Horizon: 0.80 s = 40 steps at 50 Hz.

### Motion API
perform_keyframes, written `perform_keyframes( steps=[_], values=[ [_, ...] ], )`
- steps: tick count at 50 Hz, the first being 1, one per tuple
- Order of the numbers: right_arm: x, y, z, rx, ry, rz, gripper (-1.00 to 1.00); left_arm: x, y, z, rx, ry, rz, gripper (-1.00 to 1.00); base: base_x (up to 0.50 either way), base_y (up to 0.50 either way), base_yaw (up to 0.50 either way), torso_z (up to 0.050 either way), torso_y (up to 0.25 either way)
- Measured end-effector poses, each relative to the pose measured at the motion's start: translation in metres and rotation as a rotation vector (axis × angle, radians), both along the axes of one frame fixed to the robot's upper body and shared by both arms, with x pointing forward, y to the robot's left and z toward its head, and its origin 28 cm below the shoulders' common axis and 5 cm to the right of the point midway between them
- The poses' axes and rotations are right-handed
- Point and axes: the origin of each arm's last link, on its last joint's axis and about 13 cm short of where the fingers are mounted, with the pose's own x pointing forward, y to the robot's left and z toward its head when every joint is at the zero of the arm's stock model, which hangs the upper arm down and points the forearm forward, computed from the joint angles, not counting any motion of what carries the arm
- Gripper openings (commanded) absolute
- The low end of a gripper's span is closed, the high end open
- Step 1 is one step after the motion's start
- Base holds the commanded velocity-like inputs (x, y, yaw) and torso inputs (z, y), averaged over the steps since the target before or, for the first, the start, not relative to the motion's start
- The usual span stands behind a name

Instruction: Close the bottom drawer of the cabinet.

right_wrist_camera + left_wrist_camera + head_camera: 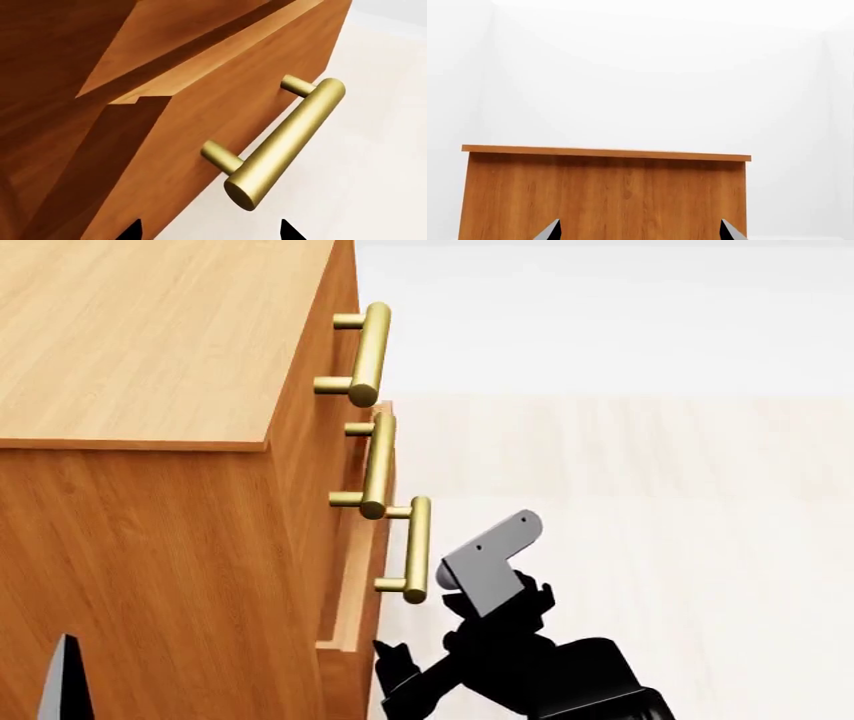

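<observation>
The orange-brown cabinet (pixel 147 540) fills the left of the head view, with three brass handles on its front. The bottom drawer (pixel 352 605) sticks out a little past the two above it; its brass bar handle (pixel 416 548) stands just beside my right gripper (pixel 447 605), which is open and empty. In the right wrist view the drawer front (pixel 200 115) and its handle (pixel 287 135) lie just ahead of the open right gripper (pixel 210 231), with a gap showing above the drawer. My left gripper (pixel 640 232) is open and empty, facing a plain side of the cabinet (pixel 600 195).
Pale wood floor (pixel 667 500) stretches to the right of the cabinet. A white wall (pixel 647 75) rises behind it. One left fingertip (pixel 60 680) shows at the lower left of the head view.
</observation>
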Motion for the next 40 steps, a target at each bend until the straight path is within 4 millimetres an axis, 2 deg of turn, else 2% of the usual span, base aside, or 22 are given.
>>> perform_keyframes(
  steps=[20,40],
  values=[
    [0.002,0.022,0.001,-0.012,-0.005,0.097,1.00,0.000,0.001,0.000,-0.003,0.001,-0.001,1.00,0.00,0.00,0.00,0.000,0.000],
    [0.006,0.024,0.007,-0.057,-0.021,0.136,1.00,0.000,0.000,0.000,-0.003,0.001,-0.002,1.00,0.00,0.00,0.00,0.000,0.000]
  ],
)
